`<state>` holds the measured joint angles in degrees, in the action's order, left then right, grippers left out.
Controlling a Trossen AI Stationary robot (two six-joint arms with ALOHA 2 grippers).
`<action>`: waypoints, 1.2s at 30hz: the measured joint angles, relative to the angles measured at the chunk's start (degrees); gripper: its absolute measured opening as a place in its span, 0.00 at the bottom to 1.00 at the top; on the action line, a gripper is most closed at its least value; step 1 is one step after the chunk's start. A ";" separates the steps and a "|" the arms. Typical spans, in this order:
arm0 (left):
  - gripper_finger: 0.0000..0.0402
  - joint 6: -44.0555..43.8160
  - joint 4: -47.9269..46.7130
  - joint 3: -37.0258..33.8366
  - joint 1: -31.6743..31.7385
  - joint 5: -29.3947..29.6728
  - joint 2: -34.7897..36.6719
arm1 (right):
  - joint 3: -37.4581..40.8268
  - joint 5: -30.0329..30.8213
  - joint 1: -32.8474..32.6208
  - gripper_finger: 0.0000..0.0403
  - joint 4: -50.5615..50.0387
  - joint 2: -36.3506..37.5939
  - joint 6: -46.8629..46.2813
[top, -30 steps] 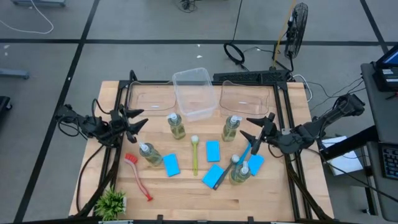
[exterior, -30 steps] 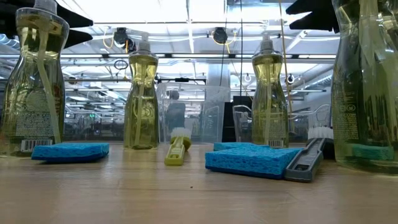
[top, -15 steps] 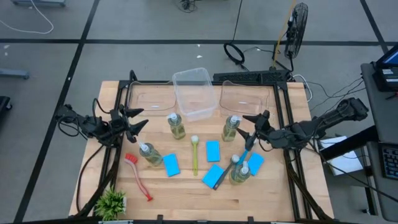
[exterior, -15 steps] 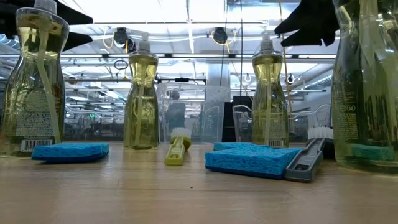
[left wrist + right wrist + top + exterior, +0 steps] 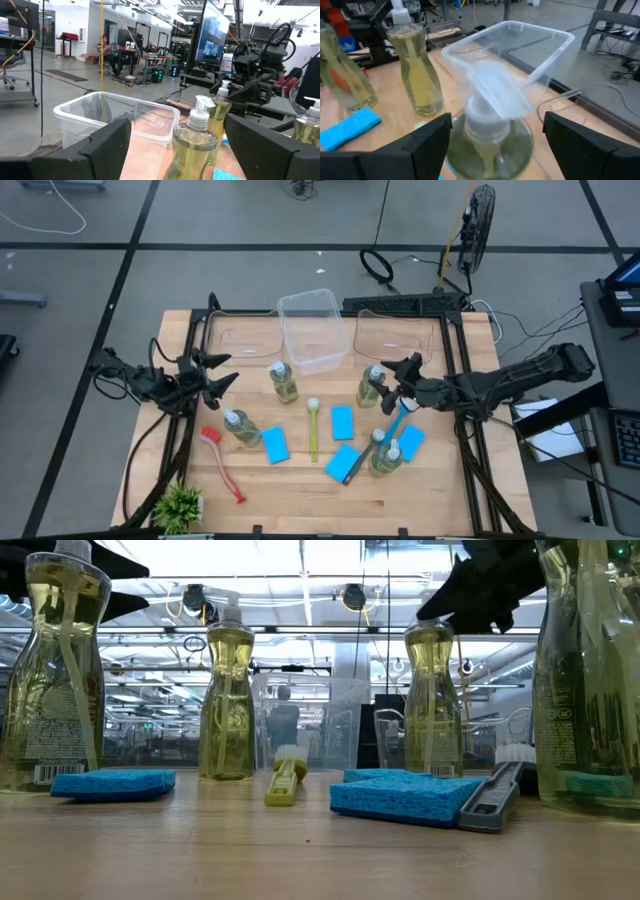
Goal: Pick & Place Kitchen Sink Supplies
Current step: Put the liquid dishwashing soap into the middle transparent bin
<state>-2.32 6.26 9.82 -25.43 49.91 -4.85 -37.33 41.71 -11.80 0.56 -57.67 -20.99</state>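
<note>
Right pincer [image 5: 389,387] open around pump bottle [image 5: 371,386]; tub [image 5: 311,330] empty

Clear plastic tub [image 5: 312,330] upright on wooden table [image 5: 300,498], far edge centre, between both sets of fingers, nearer right fingers. Two flat clear tubs flank it: left one [image 5: 240,336], right one [image 5: 398,333]. Small green potted plant [image 5: 181,505] at near left corner, well apart from fingers. Black fan [image 5: 480,225] on floor beyond table.
</note>
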 joint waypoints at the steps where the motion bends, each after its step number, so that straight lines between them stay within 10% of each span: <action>1: 0.80 -0.09 0.00 0.00 0.01 -0.05 -0.01 | 0.01 0.00 0.33 0.76 0.78 -0.32 0.59; 13: 0.80 -2.53 -0.03 0.00 0.00 -0.12 -0.01 | -0.01 -4.52 4.19 0.68 5.55 -3.42 1.18; 27: 0.80 -8.98 -0.04 0.02 0.02 -0.11 0.00 | 0.01 -4.41 4.33 0.25 9.66 -3.94 3.10; 36: 0.80 -11.95 3.23 0.02 0.00 -0.28 -0.01 | 0.21 -6.81 4.31 0.25 16.89 -4.02 3.86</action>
<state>-14.27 9.49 9.85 -25.43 49.63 -4.86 -37.12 34.90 -7.49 17.45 -61.69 -17.13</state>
